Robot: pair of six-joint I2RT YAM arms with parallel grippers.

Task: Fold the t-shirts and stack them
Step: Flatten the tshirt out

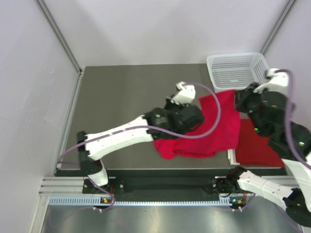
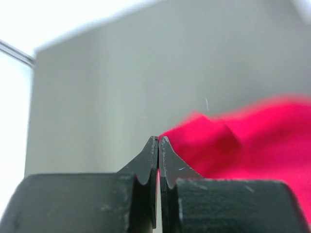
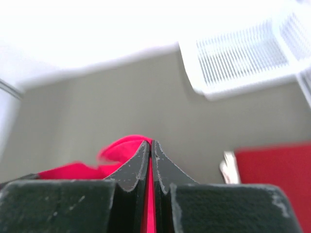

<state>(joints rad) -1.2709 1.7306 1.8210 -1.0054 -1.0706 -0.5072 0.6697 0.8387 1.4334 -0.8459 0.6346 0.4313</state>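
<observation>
The right gripper is closed on red cloth; the left gripper, also closed, apparently pinches an edge. The t-shirt hangs crumpled right of table centre. Light, limp fabric: grip at hems or shoulders.

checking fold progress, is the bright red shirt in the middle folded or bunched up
Bunched up, not folded: the t-shirt hangs rumpled with uneven edges above the table, and both arms' jaws are shut on its cloth.
</observation>
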